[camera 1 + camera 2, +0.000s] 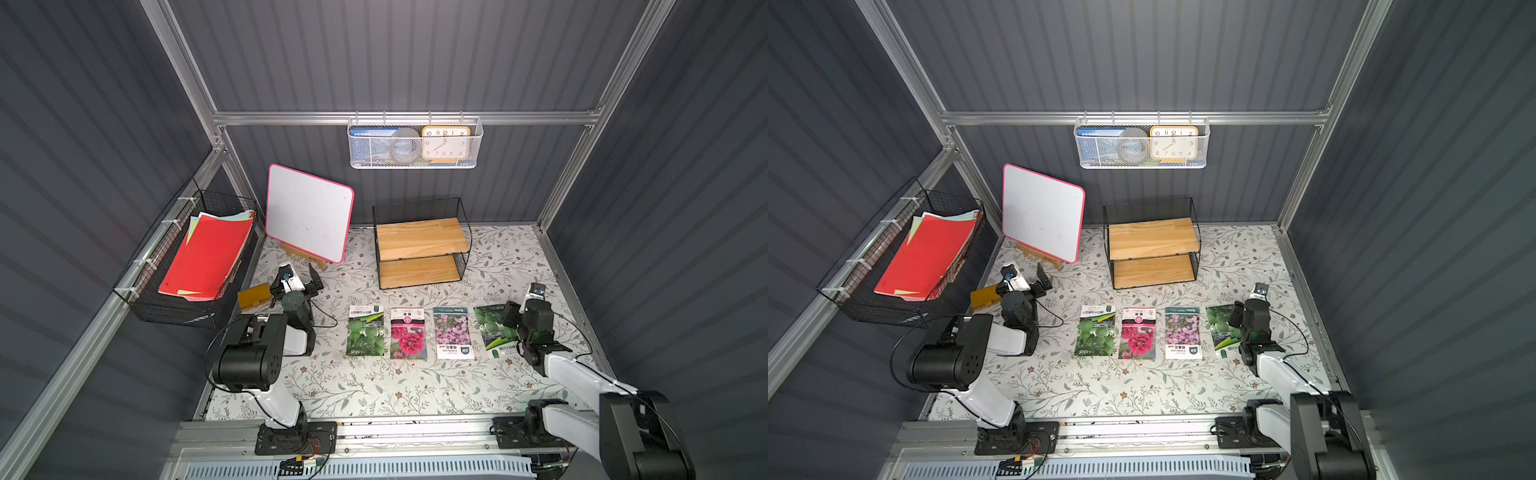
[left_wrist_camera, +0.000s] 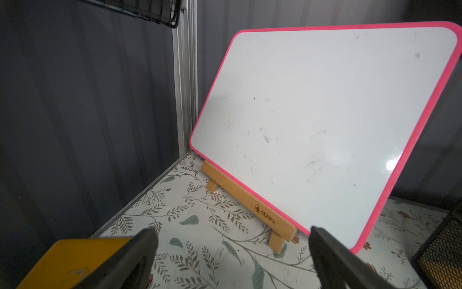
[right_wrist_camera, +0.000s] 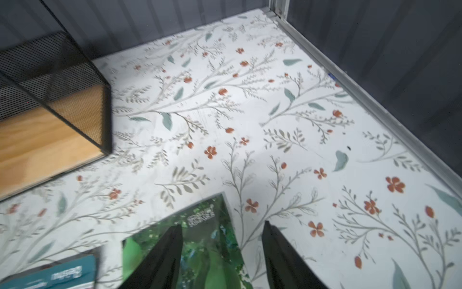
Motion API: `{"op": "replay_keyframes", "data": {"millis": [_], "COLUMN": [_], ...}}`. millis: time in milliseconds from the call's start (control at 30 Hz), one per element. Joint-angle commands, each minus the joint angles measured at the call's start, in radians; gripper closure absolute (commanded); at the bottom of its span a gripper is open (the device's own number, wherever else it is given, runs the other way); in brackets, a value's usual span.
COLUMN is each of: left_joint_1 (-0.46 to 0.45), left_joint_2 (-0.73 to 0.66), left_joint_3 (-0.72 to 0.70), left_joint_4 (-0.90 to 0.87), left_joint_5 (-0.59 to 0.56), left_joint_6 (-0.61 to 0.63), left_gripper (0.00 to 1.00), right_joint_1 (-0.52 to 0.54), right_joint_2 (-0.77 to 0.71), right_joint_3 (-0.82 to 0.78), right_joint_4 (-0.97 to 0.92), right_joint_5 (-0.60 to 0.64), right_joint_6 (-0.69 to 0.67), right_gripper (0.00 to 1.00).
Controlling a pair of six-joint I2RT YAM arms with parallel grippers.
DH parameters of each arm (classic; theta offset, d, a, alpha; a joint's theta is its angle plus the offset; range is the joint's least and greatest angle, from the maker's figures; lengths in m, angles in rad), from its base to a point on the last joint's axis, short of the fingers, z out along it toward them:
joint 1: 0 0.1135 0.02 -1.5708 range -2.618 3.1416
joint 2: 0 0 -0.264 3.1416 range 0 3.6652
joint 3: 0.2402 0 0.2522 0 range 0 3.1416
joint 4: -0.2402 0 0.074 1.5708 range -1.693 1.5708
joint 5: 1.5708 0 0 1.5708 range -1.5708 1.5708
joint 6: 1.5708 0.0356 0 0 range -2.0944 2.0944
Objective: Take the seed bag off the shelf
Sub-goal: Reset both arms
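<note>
The shelf [image 1: 422, 239] [image 1: 1152, 239] stands at the back of the table, and both of its wooden boards are bare. Several seed bags lie flat in a row on the table in front of it. The rightmost one, a green seed bag [image 1: 490, 328] [image 1: 1220, 328] [image 3: 200, 250], lies under my right gripper [image 1: 519, 312] [image 1: 1241, 313] [image 3: 223, 225]. That gripper is open just above it, with one finger over the bag and the other past its edge. My left gripper [image 1: 299, 275] [image 2: 232, 231] is wide open and holds nothing, facing the whiteboard.
A pink-framed whiteboard [image 1: 309, 212] [image 2: 325, 112] leans on a wooden easel at back left. A yellow block [image 1: 253, 296] [image 2: 70, 262] sits beside the left fingers. A black wire basket of red papers [image 1: 195, 266] hangs on the left wall. A white mesh basket with a clock [image 1: 415, 143] hangs on the back rail.
</note>
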Motion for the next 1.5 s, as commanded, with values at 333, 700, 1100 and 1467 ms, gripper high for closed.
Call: {"op": "replay_keyframes", "data": {"millis": [333, 700, 1100, 1467], "left_joint_1": [0.005, 0.009, 0.009, 0.025], "left_joint_2": [-0.006, -0.006, -0.006, -0.003], "left_joint_3": [0.014, 0.017, 0.014, 0.037], "left_joint_4": [-0.028, -0.037, -0.033, -0.070], "left_joint_5": [0.027, 0.035, 0.031, 0.062], "left_joint_6": [-0.014, -0.017, -0.017, -0.025], "left_gripper": [0.00, 0.00, 0.00, 0.00], "right_joint_1": [-0.016, -0.026, -0.025, -0.025], "right_joint_2": [0.307, 0.344, 0.363, 0.365], "right_joint_3": [0.186, 0.133, 0.117, 0.117], "right_joint_4": [0.214, 0.385, 0.449, 0.453], "right_joint_5": [-0.096, -0.116, -0.113, -0.112], "right_joint_6": [-0.109, -0.118, -0.119, -0.117], "right_gripper": [0.34, 0.01, 0.01, 0.01]}}
